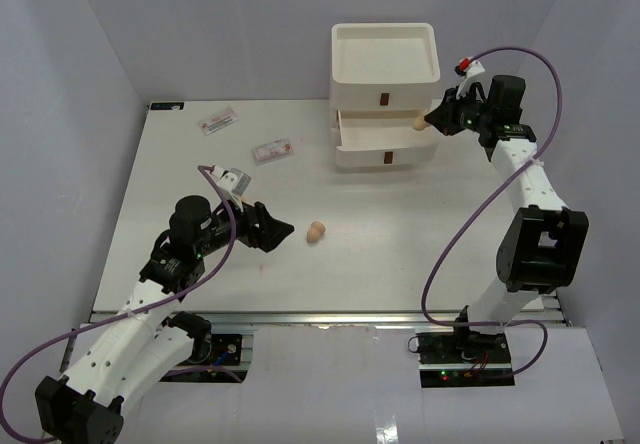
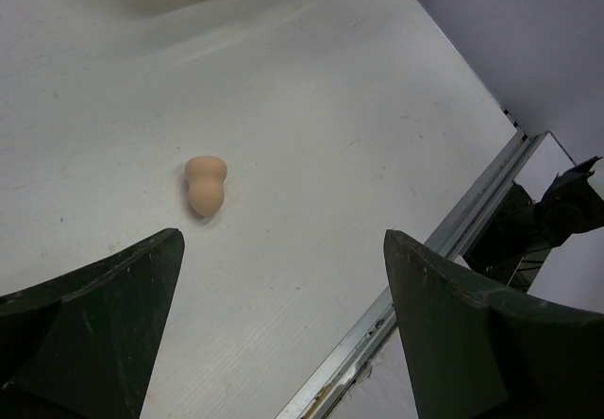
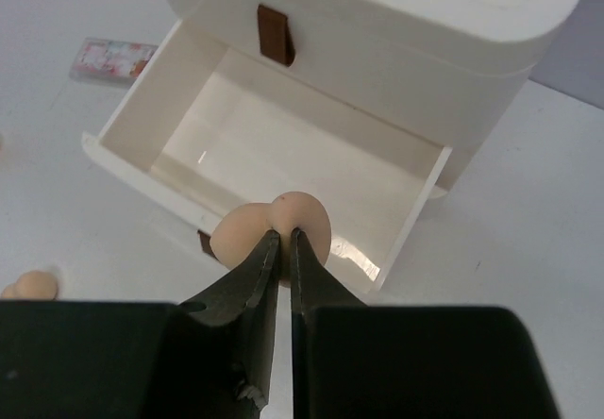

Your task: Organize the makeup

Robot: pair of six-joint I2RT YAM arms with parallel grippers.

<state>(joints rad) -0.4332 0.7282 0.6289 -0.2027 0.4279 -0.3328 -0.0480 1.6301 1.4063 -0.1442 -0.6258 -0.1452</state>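
Note:
My right gripper (image 3: 281, 234) is shut on a peach sponge (image 3: 269, 228) and holds it above the right end of the open middle drawer (image 3: 283, 155) of the white box (image 1: 385, 94); it shows in the top view (image 1: 421, 121) too. A second peach sponge (image 1: 316, 231) lies on the table mid-way; it also shows in the left wrist view (image 2: 205, 184). My left gripper (image 1: 280, 232) is open and empty, just left of that sponge. Two flat pink-red packets (image 1: 218, 119) (image 1: 272, 150) lie at the back left. The tube and bottle are out of view.
The white table (image 1: 400, 254) ends in a metal rail (image 1: 320, 316) at the near edge. The drawer box stands at the back, right of centre. Grey walls enclose the table on three sides.

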